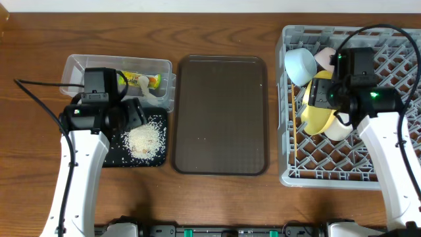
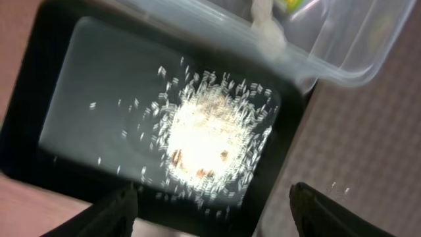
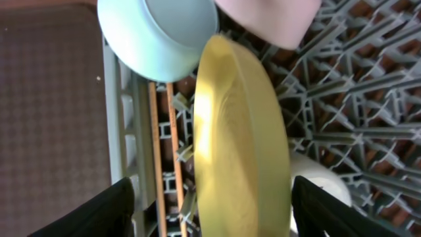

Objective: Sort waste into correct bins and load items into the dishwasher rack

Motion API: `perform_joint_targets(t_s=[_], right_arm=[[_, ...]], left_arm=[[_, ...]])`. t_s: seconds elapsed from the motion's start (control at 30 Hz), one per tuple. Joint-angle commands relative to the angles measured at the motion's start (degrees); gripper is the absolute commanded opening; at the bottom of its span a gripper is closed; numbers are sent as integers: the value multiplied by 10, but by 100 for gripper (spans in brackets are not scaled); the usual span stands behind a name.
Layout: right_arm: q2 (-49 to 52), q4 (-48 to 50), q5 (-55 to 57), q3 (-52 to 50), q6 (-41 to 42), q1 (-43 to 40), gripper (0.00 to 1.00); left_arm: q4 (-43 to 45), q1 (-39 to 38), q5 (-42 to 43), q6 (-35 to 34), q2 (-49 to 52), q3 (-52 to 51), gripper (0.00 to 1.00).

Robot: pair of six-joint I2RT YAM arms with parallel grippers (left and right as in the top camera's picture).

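Dishwasher rack (image 1: 342, 179) is sitting at the right of the worktop (image 1: 223, 33) and is carrying every dish in sight: the yellow plate (image 3: 240, 145) is standing on edge among the pegs, the light blue bowl (image 3: 158, 33) is lying tipped at the corner beyond it, a pale pink cup-like piece (image 3: 270, 20) is resting beside that bowl, the white bowl (image 3: 316, 178) is showing just behind the plate, and the wooden chopsticks (image 3: 156, 171) are lying together along the rack's left wall. The right gripper (image 3: 223, 207) is hanging over the plate with its jaws spread wide, one on each side and touching neither face. Across the bare brown serving tray (image 1: 220, 115), the rice (image 1: 145, 139) is lying heaped in the black tray (image 1: 113, 157), with stray grains around it, and the snack wrapper (image 1: 139, 80) is lying inside the clear tub (image 1: 75, 72). The left gripper (image 2: 220, 214) is hovering above the black tray's far side, jaws open and holding nothing. Sorting and loading are looking all but complete, with the plate's placement apparently the step in hand. Next, the right arm is needing a straight lift so neither finger clips the upright plate, and the left arm a clean rise away from the rice.
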Motion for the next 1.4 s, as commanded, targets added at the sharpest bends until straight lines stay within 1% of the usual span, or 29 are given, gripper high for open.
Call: perform_joint_targets(t_s=[0.0, 0.03, 0.17, 0.27, 0.33, 0.4, 0.43, 0.47, 0.6, 0.77, 1.2, 1.37], right_arm=[[-26, -10, -42, -4, 22, -8, 77], [-36, -9, -42, -8, 20, -8, 79], [-84, 9, -42, -44, 19, -8, 79], [-136, 45, -43, -102, 16, -8, 80], [-177, 73, -55, -149, 16, -8, 80], [-225, 99, -63, -198, 16, -8, 86], [-250, 110, -63, -222, 16, -8, 92], [-272, 116, -61, -240, 16, -8, 99], [-346, 115, -30, -288, 16, -8, 99], [-382, 101, -29, -302, 16, -8, 99], [-379, 101, -29, -302, 16, -8, 99], [-379, 70, -12, -302, 15, -8, 99]], left_arm=[[-18, 2, -3, 23, -8, -5, 76], [-19, 1, -3, 31, -16, -8, 76], [-12, -7, -3, 48, -70, -28, 76], [11, -23, -2, 73, -136, -60, 76], [27, -36, -3, 77, -187, -86, 76], [40, -46, -3, 73, -236, -112, 76], [44, -48, -3, 67, -262, -125, 80], [46, -48, -3, 62, -281, -133, 87], [45, -48, -3, 59, -335, -142, 88], [45, -48, -3, 59, -353, -142, 89], [45, -48, -3, 59, -352, -143, 90], [45, -48, -3, 59, -352, -143, 90]])
